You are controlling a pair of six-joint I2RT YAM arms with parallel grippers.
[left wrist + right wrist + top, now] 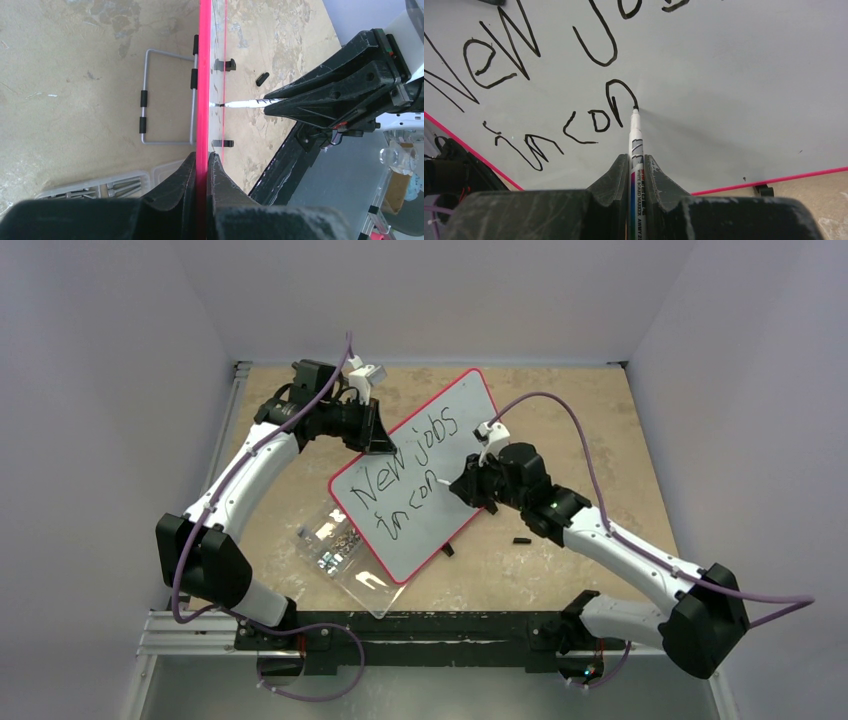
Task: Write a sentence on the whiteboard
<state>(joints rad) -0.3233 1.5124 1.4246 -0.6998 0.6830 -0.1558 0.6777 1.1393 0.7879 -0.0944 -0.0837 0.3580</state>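
**Marker tip down on line two!**

The whiteboard [410, 552] sits angled between the arms. The left gripper [202, 155] is pinched tight on the whiteboard's red rim at its far-left edge. The right gripper [636, 157] is clamped on a white marker [635, 135], its tip touching the whiteboard. The sentence [400, 480] reads "New jobs", with "incon" beneath. A clear box of screws [335, 545] pokes out at the whiteboard's near-left edge.
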